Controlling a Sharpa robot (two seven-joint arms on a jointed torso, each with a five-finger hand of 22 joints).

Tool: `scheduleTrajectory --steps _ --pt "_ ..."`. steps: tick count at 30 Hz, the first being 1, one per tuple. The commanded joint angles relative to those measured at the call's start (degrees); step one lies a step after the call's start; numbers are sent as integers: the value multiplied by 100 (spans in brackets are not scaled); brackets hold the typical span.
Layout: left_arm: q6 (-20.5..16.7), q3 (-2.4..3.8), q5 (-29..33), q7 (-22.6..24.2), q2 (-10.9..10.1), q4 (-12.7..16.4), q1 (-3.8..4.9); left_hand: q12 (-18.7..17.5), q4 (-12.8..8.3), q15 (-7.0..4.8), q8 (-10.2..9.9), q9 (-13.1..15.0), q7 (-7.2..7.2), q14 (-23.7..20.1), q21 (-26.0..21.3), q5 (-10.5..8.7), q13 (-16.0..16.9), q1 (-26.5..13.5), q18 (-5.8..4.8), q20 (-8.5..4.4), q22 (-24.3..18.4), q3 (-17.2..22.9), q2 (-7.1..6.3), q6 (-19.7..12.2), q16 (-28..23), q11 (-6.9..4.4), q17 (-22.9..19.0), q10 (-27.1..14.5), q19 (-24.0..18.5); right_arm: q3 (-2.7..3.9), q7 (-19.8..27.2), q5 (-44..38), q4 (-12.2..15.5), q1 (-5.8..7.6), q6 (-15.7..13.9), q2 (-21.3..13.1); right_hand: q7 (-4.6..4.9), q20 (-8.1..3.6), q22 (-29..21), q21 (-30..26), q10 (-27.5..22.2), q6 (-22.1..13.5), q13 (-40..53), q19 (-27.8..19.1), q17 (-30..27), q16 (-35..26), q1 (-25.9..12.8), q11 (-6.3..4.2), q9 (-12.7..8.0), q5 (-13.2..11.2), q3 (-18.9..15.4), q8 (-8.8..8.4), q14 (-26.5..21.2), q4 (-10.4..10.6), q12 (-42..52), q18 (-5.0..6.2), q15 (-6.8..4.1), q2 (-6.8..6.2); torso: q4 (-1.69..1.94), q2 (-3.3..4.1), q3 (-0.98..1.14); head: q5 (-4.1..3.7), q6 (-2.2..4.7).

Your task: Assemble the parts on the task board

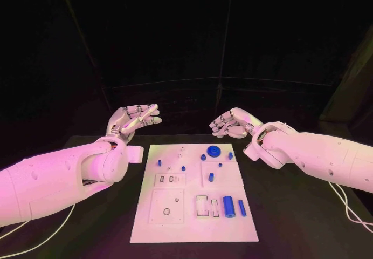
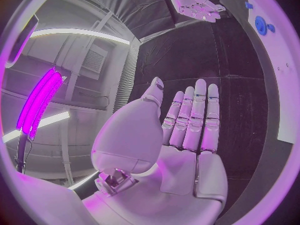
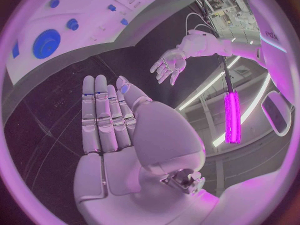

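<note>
Left hand (image 1: 133,120) and right hand (image 1: 232,124): both empty, fingers extended, raised beyond the task board's (image 1: 194,226) far edge. Board lies centre frame; blue parts (image 1: 228,206) sit on it, including a round disc (image 1: 214,150) at upper right.

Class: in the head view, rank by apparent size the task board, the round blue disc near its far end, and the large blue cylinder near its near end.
1. task board
2. large blue cylinder
3. round blue disc, though it lies farther from the camera, so this gap is unsure.
</note>
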Motion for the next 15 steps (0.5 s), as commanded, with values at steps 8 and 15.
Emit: scheduleTrajectory --steps 8,15 --pt "425 5 -632 -89 -343 702 8 -105 -145 -56 -120 -6 -33 244 -65 -10 3 -11 79 -68 -62 3 84 114 -172 -52 92 219 191 73 -1446 -3158 112 164 471 144 -174 -234 601 1125 540 512 4 387 356 260 -574 -192 -9 796 321 -241 1236 26 -319 117 -282 -456 140 444 -69 -102 144" --pt "439 5 -653 -41 -403 926 8 -219 -244 -82 -190 -7 -39 393 -106 -10 -5 -13 79 -94 -99 26 118 152 -270 -60 165 251 321 180 -1909 -3953 222 184 742 202 -235 -274 683 1358 516 499 18 597 705 732 -863 -258 -18 472 449 -367 1416 84 -314 123 -331 -621 210 590 -89 -143 178"
